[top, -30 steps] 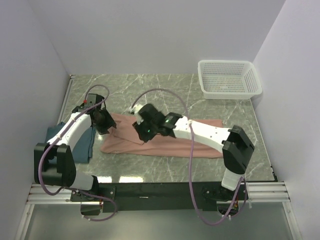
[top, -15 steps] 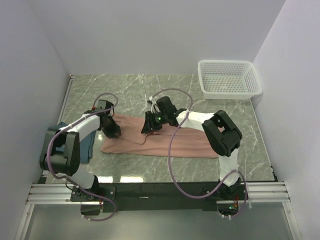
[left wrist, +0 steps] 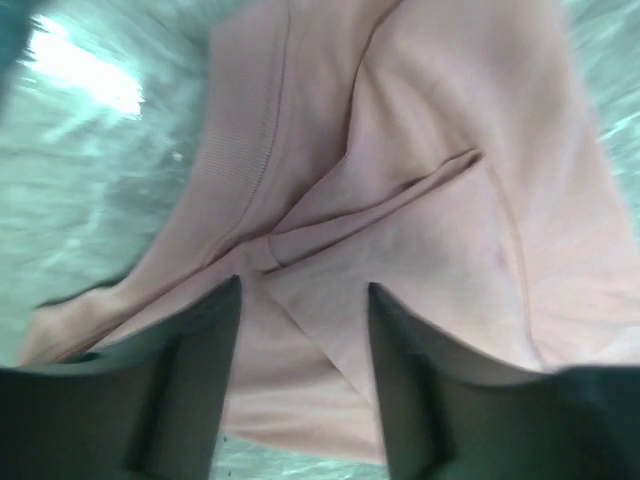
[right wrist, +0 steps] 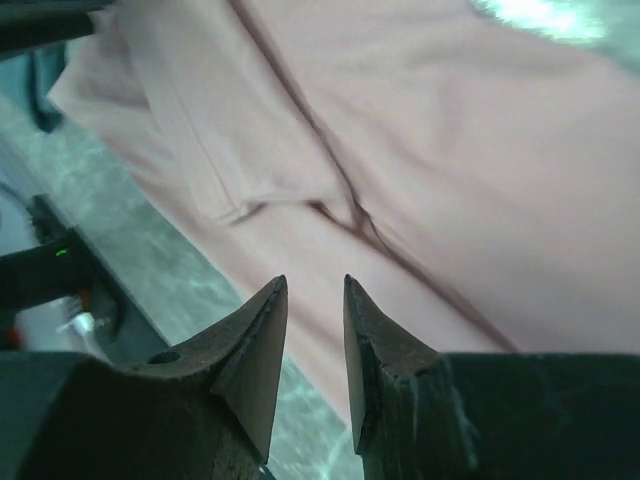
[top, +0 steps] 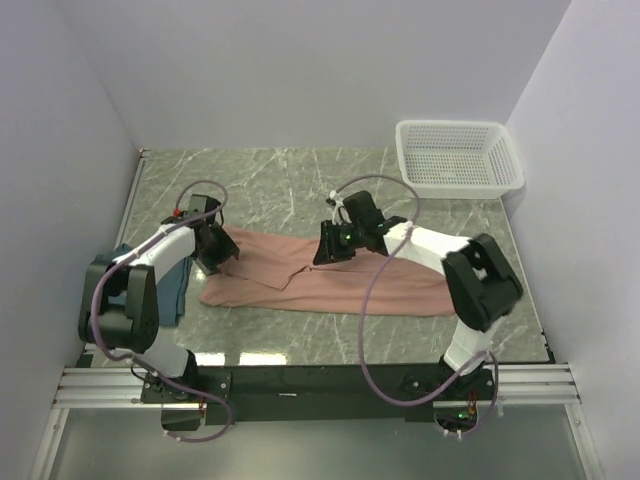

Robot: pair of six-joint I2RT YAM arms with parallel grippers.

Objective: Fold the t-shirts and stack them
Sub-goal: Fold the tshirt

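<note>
Nearest the arm bases, at about 8 o'clock on the marble table (top: pixel 300 180), the dark teal-blue t-shirt (top: pixel 178 288) lies folded and partly under the left arm. Just beyond it the salmon-pink t-shirt (top: pixel 350 285) is spread across the middle of the table. Its long axis runs from 9 to 3 o'clock. A ribbed band in the left wrist view looks like the neckline, so I judge that the neck points toward 9 o'clock and the hem toward 3, though I cannot be sure. A folded flap with a raised crease sits left of centre.

Over the shirt's 9 o'clock end hovers the left gripper (top: pixel 228 258), its fingers wide apart with only cloth below them. Over the far edge, near the centre, is the right gripper (top: pixel 322 254), jaws a narrow gap apart and holding nothing.

A second ago the right arm was stretched out higher above the cloth, its gripper further toward 9 o'clock. It has since drawn back toward 3 o'clock, while the left gripper has barely shifted. The shirt's far edge now lies straighter. I read this as a lengthwise fold just laid down and released. The crosswise folds and the stacking are still to come.

Farthest off, at 1 o'clock, stands a white mesh basket (top: pixel 460 183), well apart from both shirts.
</note>
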